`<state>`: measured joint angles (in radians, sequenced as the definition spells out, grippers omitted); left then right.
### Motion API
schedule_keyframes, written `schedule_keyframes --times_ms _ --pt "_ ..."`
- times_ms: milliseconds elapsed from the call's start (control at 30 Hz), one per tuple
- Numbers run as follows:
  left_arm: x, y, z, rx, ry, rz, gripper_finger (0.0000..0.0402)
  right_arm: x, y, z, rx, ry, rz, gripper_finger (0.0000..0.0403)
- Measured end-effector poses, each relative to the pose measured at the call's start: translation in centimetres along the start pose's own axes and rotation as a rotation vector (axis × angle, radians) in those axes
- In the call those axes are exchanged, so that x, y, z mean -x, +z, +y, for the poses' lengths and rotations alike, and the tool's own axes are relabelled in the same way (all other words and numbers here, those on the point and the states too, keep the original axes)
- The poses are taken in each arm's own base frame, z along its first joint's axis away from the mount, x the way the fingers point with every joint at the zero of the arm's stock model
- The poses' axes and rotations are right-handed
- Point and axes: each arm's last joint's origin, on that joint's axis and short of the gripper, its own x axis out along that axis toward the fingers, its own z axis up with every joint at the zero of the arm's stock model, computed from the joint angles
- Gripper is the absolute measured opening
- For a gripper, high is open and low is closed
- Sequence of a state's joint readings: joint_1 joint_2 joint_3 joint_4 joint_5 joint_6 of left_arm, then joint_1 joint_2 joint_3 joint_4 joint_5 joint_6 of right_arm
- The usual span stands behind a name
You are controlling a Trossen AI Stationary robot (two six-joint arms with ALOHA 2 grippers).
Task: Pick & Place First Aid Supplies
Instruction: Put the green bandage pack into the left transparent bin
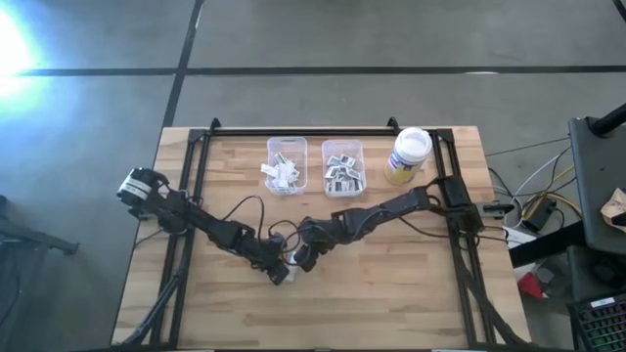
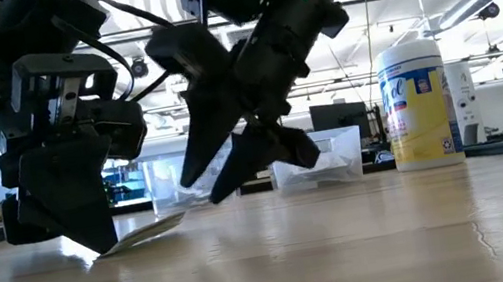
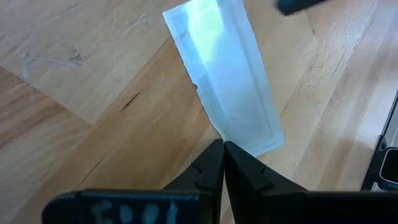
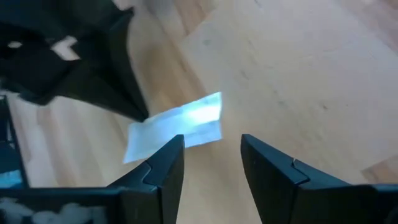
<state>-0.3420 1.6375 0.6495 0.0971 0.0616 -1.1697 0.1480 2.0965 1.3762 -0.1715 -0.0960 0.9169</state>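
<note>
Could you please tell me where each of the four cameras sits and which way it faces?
High view: overhead, straight down; table, both arms, two bins, jar.
Low view: table height, level toward the room; both grippers come in from above.
Left wrist view: past the shut left gripper pinching a long packet.
Right wrist view: past the open right gripper, with the left gripper beyond.
Shared: both wrist views and the low view show that packet.
</note>
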Motion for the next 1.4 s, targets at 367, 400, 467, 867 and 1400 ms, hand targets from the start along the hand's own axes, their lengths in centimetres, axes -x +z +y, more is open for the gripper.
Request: schedule_keyframes --times_ms 367,400,467,867,1400 --pt "0.0 0.0 0.0 -0.007 -0.001 0.001 0.0032 -2.0 0.3 -0.9 -0.032 0.05 -0.003 0.0155" --pt "0.0 0.0 0.0 -0.008 -0.002 0.001 0.0032 -2.1 0.3 -1.0 -0.032 0.053 0.002 0.0155" --pt "0.0 0.0 0.0 -0.008 -0.002 0.002 0.0032 -2.1 0.4 -1.0 -0.033 0.059 0.012 0.0155" --pt "0.0 0.0 0.0 -0.015 -0.005 0.001 0.0032 -2.2 0.3 -0.8 -0.022 0.098 0.025 0.0113" --pt "0.0 0.0 -0.1 -0.036 -0.008 0.002 0.0033 -2.2 0.3 -0.8 0.084 0.095 0.024 0.0008"
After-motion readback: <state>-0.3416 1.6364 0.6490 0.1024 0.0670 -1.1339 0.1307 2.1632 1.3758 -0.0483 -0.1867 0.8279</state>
